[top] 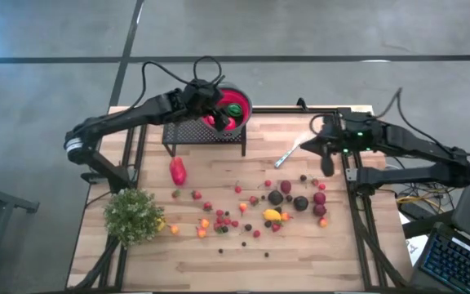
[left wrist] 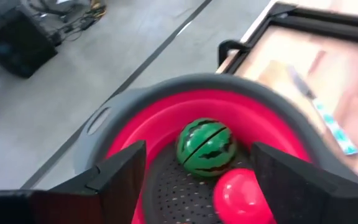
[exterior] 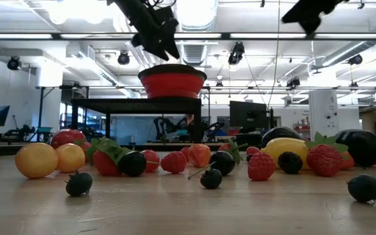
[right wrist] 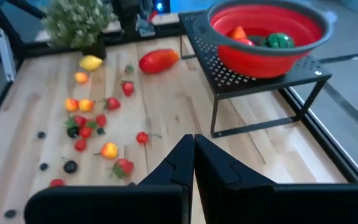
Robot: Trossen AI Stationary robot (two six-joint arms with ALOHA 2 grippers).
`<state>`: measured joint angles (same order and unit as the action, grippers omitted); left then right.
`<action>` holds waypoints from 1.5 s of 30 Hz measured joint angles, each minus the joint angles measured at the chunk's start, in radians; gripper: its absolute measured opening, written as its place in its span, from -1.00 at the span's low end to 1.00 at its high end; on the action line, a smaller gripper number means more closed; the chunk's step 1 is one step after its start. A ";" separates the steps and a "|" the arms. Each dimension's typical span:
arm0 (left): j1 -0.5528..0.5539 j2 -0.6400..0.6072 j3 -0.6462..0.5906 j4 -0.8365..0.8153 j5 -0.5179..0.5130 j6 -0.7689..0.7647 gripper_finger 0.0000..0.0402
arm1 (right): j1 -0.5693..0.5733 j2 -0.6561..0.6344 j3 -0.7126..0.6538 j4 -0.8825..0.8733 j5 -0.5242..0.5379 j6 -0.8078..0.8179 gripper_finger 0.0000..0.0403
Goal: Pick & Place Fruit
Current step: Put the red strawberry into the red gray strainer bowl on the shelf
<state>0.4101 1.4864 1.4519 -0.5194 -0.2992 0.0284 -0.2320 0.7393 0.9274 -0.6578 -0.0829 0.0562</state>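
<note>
A red colander bowl (top: 241, 101) sits on a black mesh stand (right wrist: 253, 87) at the table's far edge. Inside it lie a small green striped watermelon (left wrist: 205, 147), a red fruit (left wrist: 244, 196) and an orange piece (right wrist: 238, 32). My left gripper (left wrist: 197, 168) hovers open just above the bowl, a finger on either side of the watermelon, touching nothing. Many small toy fruits (top: 276, 208) lie scattered on the wooden tabletop, with one larger red piece (top: 178, 171) near the stand. My right gripper (right wrist: 193, 146) is shut and empty, raised over the table's right side.
A silver knife (top: 288, 153) lies right of the stand, close to my right gripper (top: 326, 167). A bushy green plant (top: 133, 214) stands at the near left. Black frame rails run along the table's left and right edges. Bare wood shows along the near edge.
</note>
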 joint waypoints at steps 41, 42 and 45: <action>-0.427 -0.266 -0.329 0.086 0.144 -0.189 0.44 | 0.005 -0.685 -0.080 -0.388 0.005 -0.010 -0.96; -0.440 -0.267 -0.330 0.073 0.144 -0.195 0.44 | 0.005 -0.685 -0.080 -0.393 0.005 -0.005 -0.96; -0.481 -0.271 -0.330 0.032 0.145 -0.222 0.44 | 0.005 -0.683 -0.080 -0.387 0.006 -0.006 -0.96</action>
<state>-0.0706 1.2159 1.1221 -0.4875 -0.1544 -0.1932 -0.2269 0.0566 0.8474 -1.0452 -0.0766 0.0498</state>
